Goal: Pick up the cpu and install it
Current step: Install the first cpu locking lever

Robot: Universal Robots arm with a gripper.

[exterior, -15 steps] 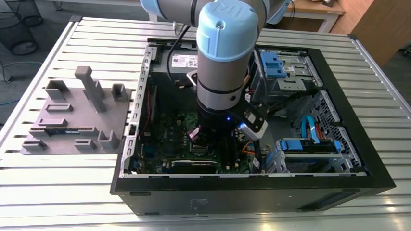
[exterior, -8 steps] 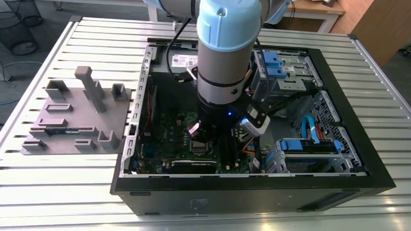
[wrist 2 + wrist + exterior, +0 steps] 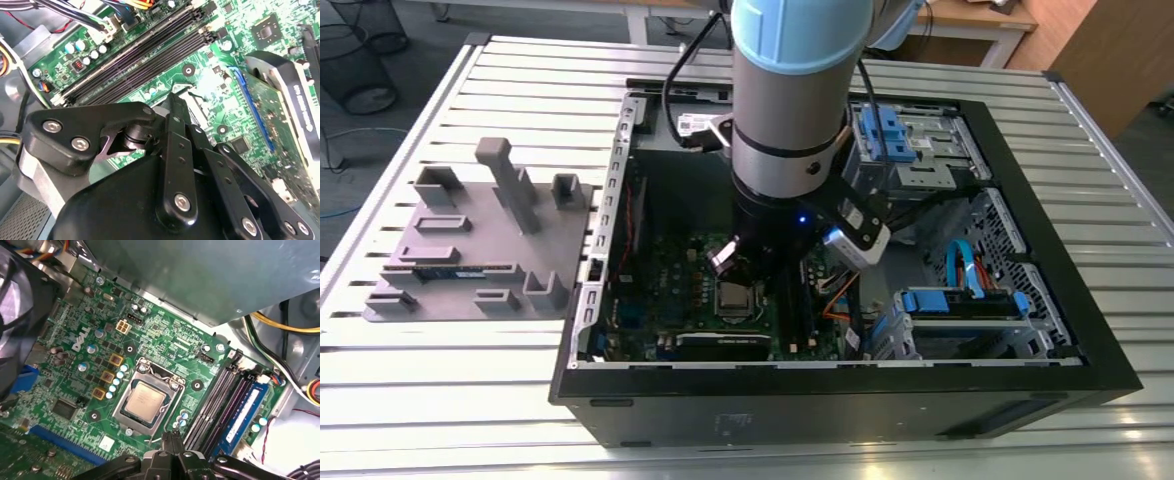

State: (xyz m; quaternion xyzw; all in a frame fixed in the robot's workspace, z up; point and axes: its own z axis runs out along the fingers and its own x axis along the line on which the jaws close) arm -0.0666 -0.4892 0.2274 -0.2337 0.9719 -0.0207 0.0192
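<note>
cpu (image 3: 145,400) is seen seated in the socket frame (image 3: 148,396) on the green motherboard (image 3: 75,385), silver top up | gripper (image 3: 171,436) is held just beside the socket, fingers pressed together, nothing gripped | white lettering is printed on the board | grey tray (image 3: 467,250) is set apart on the slatted table (image 3: 440,400)

We see the cpu (image 3: 144,401) in the first wrist view, just left of the frame's centre and slightly below it: a small flat square chip with a dull silver metal top. It lies flat and level, seated inside its socket. In the exterior view we find it (image 3: 739,294) at centre frame, as a small pale square.
</note>
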